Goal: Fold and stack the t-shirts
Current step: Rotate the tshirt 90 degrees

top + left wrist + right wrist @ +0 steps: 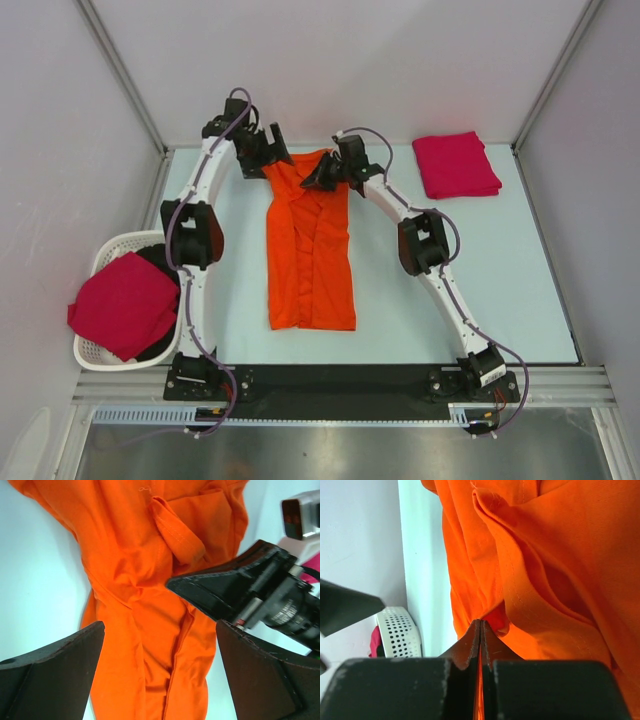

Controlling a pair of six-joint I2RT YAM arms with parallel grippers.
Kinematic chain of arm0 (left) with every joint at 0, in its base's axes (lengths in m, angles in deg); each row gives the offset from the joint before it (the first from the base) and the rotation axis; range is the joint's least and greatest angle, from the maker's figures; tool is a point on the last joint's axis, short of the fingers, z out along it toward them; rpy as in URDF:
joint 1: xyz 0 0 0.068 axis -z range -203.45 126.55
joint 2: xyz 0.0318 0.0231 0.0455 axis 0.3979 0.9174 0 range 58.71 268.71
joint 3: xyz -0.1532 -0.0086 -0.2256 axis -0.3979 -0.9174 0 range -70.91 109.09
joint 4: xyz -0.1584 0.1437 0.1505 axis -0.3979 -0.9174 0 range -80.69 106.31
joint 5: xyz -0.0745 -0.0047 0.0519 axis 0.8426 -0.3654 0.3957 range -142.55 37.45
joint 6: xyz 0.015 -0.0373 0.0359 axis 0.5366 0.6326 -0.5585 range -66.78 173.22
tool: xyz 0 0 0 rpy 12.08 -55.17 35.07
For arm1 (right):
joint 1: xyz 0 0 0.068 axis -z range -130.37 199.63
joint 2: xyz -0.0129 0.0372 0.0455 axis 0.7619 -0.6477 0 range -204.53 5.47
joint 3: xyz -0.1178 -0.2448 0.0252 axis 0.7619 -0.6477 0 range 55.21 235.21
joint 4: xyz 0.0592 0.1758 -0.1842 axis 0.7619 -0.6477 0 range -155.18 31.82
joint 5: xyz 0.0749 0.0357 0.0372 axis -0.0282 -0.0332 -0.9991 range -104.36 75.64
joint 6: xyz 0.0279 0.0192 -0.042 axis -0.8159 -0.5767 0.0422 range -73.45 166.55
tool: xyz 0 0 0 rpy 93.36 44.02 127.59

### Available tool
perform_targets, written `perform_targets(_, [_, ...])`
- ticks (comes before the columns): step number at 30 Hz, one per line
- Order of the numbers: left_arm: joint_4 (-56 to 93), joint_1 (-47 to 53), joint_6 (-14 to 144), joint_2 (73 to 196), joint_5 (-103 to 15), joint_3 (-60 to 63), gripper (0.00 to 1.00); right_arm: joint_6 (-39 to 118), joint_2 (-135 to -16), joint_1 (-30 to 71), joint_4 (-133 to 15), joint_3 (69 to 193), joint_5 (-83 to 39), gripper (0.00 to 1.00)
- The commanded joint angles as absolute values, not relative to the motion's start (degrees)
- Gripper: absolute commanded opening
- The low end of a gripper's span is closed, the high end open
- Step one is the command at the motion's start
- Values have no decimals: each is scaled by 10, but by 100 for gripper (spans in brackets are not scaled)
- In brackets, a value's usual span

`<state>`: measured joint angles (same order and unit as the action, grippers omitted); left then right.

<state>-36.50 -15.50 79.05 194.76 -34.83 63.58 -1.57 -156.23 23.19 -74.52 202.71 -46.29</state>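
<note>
An orange t-shirt (310,250) (135,555) (560,555) lies lengthwise on the table's middle, its sides folded in to a narrow strip. My right gripper (322,175) (481,622) is near the middle of the shirt's far end, shut on a pinch of its orange cloth. My left gripper (268,155) (160,630) hovers over the far left corner, open wide, with cloth below it and nothing between the fingers. A folded crimson-pink t-shirt (455,165) rests at the back right. Another crimson-pink t-shirt (125,305) is heaped in the basket.
A white perforated basket (100,262) (400,630) stands off the table's left edge beside the left arm. Walls close in the table at the back and sides. The right arm's black finger (215,587) reaches across the left wrist view.
</note>
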Motion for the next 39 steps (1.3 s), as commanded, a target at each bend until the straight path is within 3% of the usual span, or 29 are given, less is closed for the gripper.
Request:
perform_targets(1, [-345, -152, 784, 1881, -326, 629, 100, 1, -1533, 232, -737, 2030, -445, 0])
perform_targets(14, [-342, -152, 786, 1892, -318, 625, 100, 27, -1468, 262, -725, 1995, -441, 0])
perform_targets(36, [-350, -153, 783, 1901, -339, 629, 100, 102, -1500, 259, -850, 1950, -432, 0])
perform_targets(38, [-340, -153, 784, 1902, -355, 641, 100, 111, -1490, 261, -844, 1946, -450, 10])
perform_targets(39, [-322, -153, 786, 1902, -360, 643, 100, 113, -1477, 262, -843, 1945, -463, 25])
